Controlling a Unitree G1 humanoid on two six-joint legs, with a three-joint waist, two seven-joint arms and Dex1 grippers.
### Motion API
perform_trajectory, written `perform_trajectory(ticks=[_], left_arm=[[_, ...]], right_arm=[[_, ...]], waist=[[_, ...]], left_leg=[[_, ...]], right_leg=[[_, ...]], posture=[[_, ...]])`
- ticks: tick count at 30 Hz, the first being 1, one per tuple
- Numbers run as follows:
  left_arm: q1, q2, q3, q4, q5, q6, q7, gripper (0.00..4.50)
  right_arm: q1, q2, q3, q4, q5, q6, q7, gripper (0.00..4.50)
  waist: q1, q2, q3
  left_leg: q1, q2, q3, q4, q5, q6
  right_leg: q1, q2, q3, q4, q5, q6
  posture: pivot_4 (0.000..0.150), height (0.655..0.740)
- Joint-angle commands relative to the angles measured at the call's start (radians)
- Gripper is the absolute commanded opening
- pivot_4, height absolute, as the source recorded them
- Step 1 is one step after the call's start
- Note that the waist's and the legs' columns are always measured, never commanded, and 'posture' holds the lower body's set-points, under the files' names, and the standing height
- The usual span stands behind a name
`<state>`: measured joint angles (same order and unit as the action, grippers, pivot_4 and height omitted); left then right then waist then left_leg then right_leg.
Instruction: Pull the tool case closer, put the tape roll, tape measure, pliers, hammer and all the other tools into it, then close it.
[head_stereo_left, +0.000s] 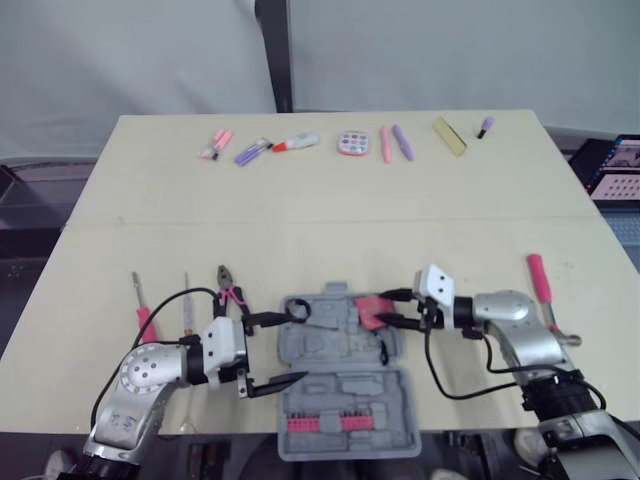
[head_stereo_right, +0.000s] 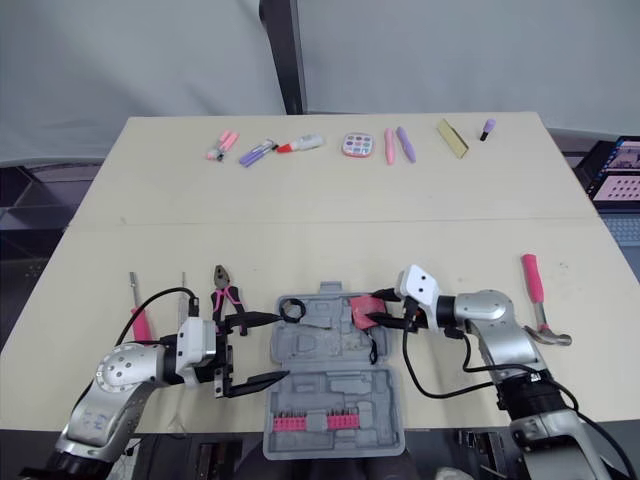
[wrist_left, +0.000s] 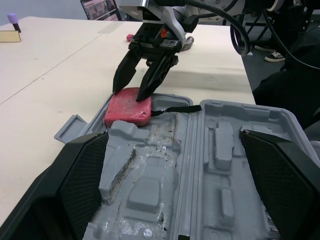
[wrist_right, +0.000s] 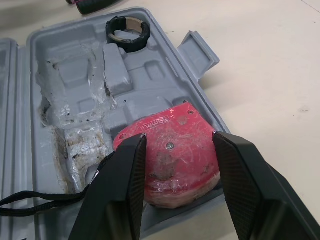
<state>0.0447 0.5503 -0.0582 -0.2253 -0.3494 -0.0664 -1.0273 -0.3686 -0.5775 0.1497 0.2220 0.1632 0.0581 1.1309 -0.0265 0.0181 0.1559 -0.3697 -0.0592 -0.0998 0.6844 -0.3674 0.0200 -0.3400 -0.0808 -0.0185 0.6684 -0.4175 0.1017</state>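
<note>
— Starting at the right fingers (wrist_right: 125, 190): clenched or released?
— Clenched, one on each of two opposite narrow edges of the red tape measure (wrist_right: 170, 150). Holding it at the far right corner of the open tool case (head_stereo_left: 330, 352), partly past the rim, with the black strap (wrist_left: 175, 109) trailing nearward to the hinge. Resting there or just above: hard to tell.
— And the left fingers (wrist_left: 75, 185)?
— Released, spread wide, grasping nothing. Straddling the case's left edge, pointing right across it.
— Which way for the tape measure, then?
— Probably down and a little left, into a moulded pocket. Needs only a short lowering and a letting-go. Worth minding the rim: could tip out onto the worktop (head_stereo_left: 330, 200).
— Anything in the case?
— The tape roll (wrist_right: 127, 46), in the far left pocket.
— Outside it?
— Just left of the case, nearest the left fingers: the pliers (head_stereo_left: 228, 290), long axis near-to-far. Further left, two screwdrivers (head_stereo_left: 143, 310). Right, beyond the right arm: the hammer (head_stereo_left: 543, 290), pink handle toward the far side.
— Beyond that?
— Pale worktop, a row of small pens and oddments (head_stereo_left: 300, 142) along the far edge, well apart. Grey backdrop (head_stereo_left: 150, 60) behind.
</note>
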Motion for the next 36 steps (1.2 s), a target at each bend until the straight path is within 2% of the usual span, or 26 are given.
perform_trajectory(ticks=[1, 16, 36], left_arm=[[0.003, 0.007, 0.006, -0.034, -0.015, -0.007, -0.001, 4.5], [0.002, 0.002, -0.002, -0.035, -0.007, -0.009, 0.003, 4.5], [0.007, -0.002, -0.01, -0.049, -0.003, -0.005, 0.017, 4.5]], right_arm=[[0.008, 0.004, 0.017, 0.023, -0.027, -0.025, -0.012, 2.23], [0.046, 0.016, 0.043, 0.041, -0.053, -0.044, -0.044, 2.23], [0.081, 0.017, 0.072, 0.066, -0.069, 0.001, -0.061, 2.23]], waist=[[0.0, 0.0, 0.0], [-0.001, -0.001, -0.001], [0.0, -0.009, -0.007]], left_leg=[[0.0, 0.0, 0.0, 0.0, 0.0, 0.0], [0.001, 0.001, 0.0, 0.0, 0.0, 0.0], [0.002, 0.001, -0.001, 0.0, 0.0, 0.0]], right_leg=[[0.0, 0.0, 0.0, 0.0, 0.0, 0.0], [0.001, 0.001, 0.0, 0.0, 0.0, 0.0], [0.001, 0.001, 0.0, 0.0, 0.0, 0.0]], posture=[[0.15, 0.7134], [0.15, 0.7134], [0.15, 0.7134]])
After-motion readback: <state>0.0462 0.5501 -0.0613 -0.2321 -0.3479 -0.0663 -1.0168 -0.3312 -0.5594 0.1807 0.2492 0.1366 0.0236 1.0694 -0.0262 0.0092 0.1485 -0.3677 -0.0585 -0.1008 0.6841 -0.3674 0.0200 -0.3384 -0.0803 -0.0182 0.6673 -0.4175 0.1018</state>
